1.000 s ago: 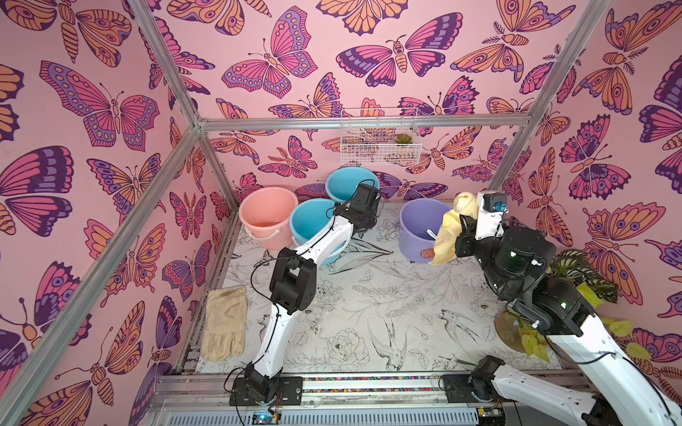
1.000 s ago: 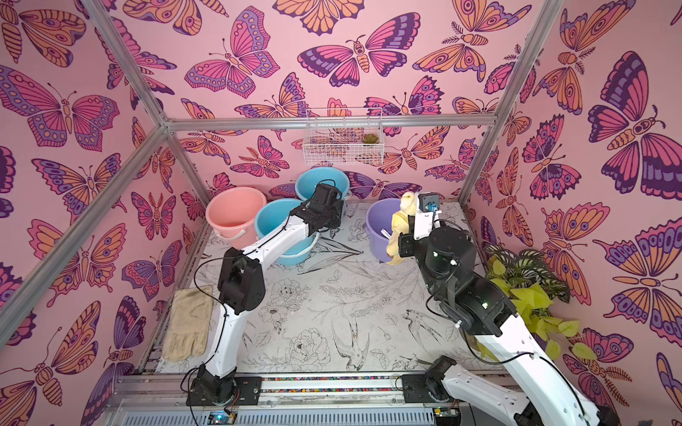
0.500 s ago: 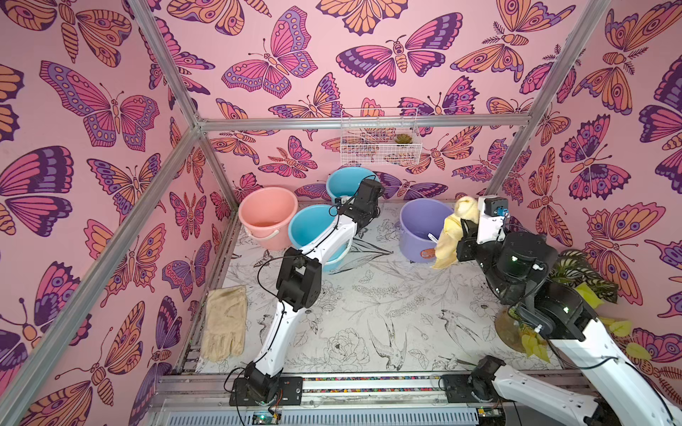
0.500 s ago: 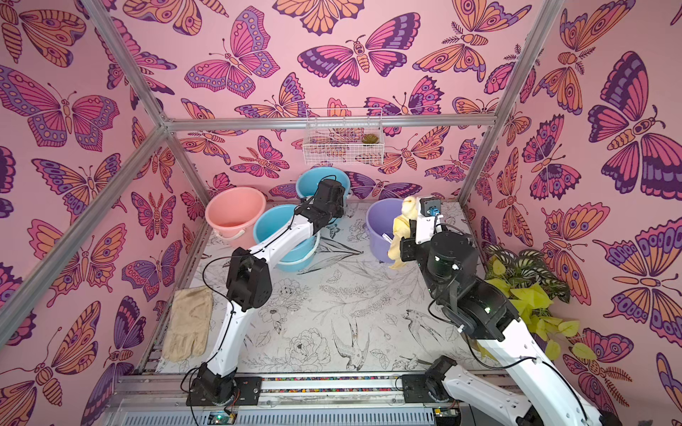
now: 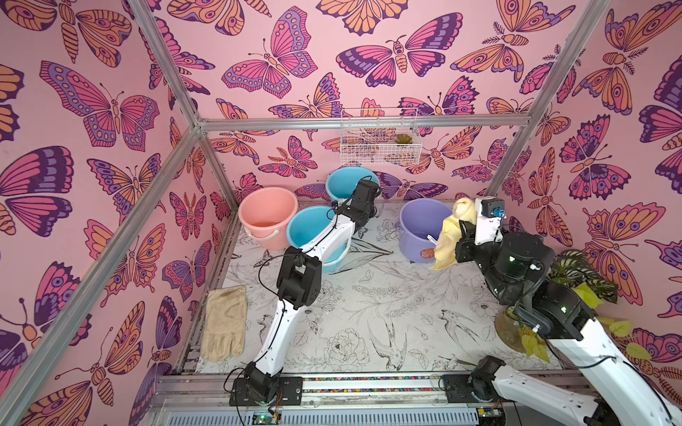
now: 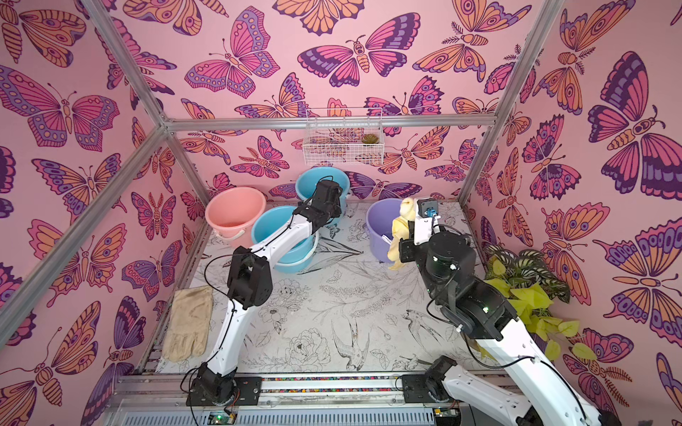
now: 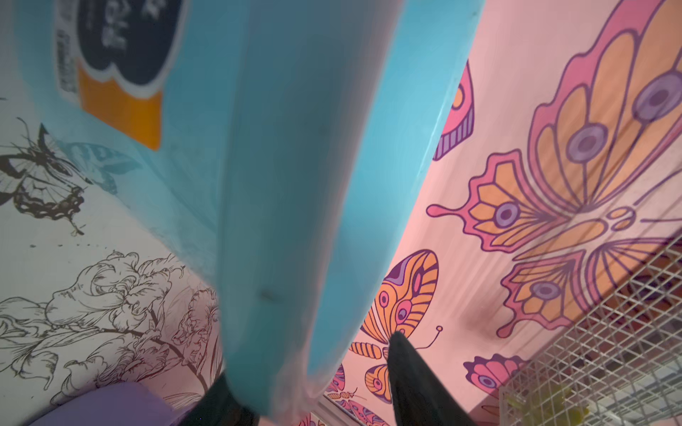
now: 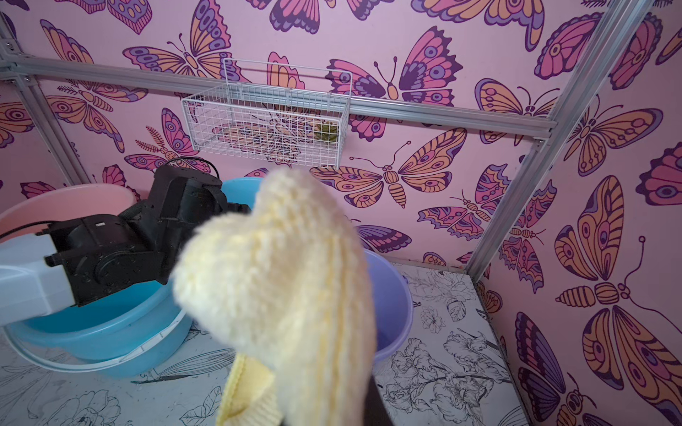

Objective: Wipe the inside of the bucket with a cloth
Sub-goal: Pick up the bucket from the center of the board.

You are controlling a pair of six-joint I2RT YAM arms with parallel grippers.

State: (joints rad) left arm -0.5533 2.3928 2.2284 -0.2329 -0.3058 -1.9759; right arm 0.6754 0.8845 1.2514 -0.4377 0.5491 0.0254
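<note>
**Cloth (image 5: 448,239) held up beside the purple bucket (image 5: 415,221); left gripper (image 7: 313,372) astride a blue rim**

Your right gripper (image 5: 464,225) is closed on the pale yellow cloth. The cloth bunches over the jaws and hides them in both top views and in the right wrist view. It hangs in the air at the right rim of the purple bucket, and its lower end trails down outside the bucket's near-right wall. You cannot tell whether it touches the rim. It is not down inside the bucket.

Your left arm stretches to the far blue bucket (image 5: 343,180), which stands against the far wall. In the left wrist view the jaws are apart, with the blurred blue rim running between the two dark fingers (image 7: 409,383). Wall pattern shows in the gap between the rim and one finger, so there is no clamp.

A second blue bucket (image 5: 308,228) sits nearer, under that arm's forearm, and a pink bucket (image 5: 265,210) is just to its left. The purple bucket stands to the right of the far blue one. A tan glove (image 5: 225,324) lies flat by the left wall, well apart from the buckets. A white wire basket (image 5: 378,144) hangs on the far wall, and a leafy plant (image 5: 579,276) fills the right edge behind your right arm.
</note>
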